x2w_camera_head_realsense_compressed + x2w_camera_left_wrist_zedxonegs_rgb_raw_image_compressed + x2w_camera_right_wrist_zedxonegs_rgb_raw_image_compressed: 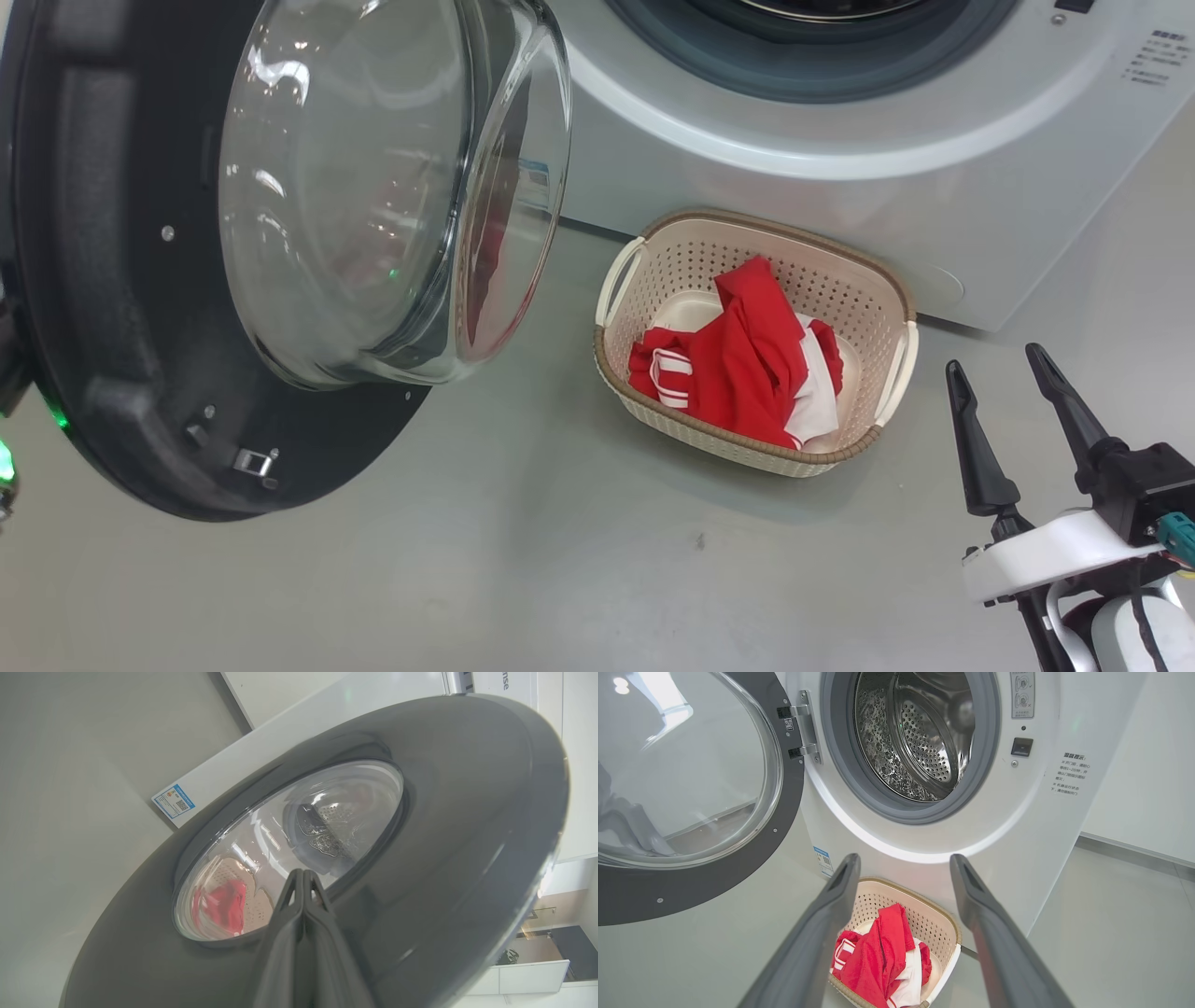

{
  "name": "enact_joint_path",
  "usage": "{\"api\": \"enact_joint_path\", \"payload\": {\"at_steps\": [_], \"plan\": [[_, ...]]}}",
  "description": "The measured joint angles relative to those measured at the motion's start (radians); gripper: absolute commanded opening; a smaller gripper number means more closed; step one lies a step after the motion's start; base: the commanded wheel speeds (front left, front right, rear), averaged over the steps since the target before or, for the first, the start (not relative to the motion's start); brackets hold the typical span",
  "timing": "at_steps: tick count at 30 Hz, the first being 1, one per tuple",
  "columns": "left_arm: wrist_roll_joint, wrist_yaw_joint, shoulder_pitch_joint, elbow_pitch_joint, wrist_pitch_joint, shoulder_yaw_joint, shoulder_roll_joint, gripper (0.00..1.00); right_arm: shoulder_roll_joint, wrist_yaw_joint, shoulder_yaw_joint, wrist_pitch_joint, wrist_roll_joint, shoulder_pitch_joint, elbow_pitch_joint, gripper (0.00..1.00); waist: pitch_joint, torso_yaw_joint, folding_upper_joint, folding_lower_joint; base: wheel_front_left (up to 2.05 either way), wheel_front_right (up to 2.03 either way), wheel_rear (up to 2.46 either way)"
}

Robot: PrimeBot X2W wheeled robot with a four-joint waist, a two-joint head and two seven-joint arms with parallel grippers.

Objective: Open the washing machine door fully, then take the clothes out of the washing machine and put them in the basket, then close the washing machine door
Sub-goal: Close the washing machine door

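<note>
Red soft garments with white stripes [738,359] lie, in the head view, in the cream perforated plastic basket [892,271] before the white front-loading washing machine [840,121]. The right tool [994,359] hangs nearby, fingers spread, empty.

Left wrist view: the left tool [303,873], fingers pressed together, points at the glossy black-ringed round glass door [444,812] and may skid along it.

Right wrist view: the steel drum [920,742] looks empty; a weak push could leave the door unlatched.
</note>
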Motion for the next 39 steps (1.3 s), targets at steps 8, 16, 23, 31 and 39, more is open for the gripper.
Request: {"api": "enact_joint_path", "payload": {"at_steps": [8, 16, 23, 31, 39], "plan": [[-0.048, -0.009, 0.045, -0.082, 0.048, -0.028, -0.046, 0.00, 0.015, -0.001, 0.004, -0.013, 0.010, 0.000, 0.015, 1.00, -0.011, -0.040, 0.0000, 0.0000, 0.00, 0.00, 0.00], [-0.067, -0.014, 0.086, -0.155, 0.078, -0.058, -0.090, 0.00, 0.031, -0.001, 0.011, -0.028, 0.015, -0.002, 0.025, 1.00, -0.020, -0.083, 0.0000, 0.0000, 0.00, 0.00, 0.00], [-0.065, -0.017, 0.101, -0.206, 0.082, -0.070, -0.094, 0.00, 0.043, -0.017, 0.005, -0.044, 0.016, -0.021, 0.032, 1.00, -0.023, -0.127, 0.0000, 0.0000, 0.00, 0.00, 0.00], [-0.065, -0.017, 0.107, -0.243, 0.090, -0.087, -0.102, 0.00, 0.052, -0.016, 0.016, -0.054, 0.018, -0.030, 0.050, 1.00, -0.021, -0.196, 0.0000, 0.0000, 0.00, 0.00, 0.00], [-0.067, -0.017, 0.107, -0.249, 0.080, -0.092, -0.149, 0.00, 0.076, -0.015, 0.035, -0.068, 0.024, -0.046, 0.071, 1.00, -0.016, -0.280, 0.0000, 0.0000, 0.00, 0.00, 0.00]]}}
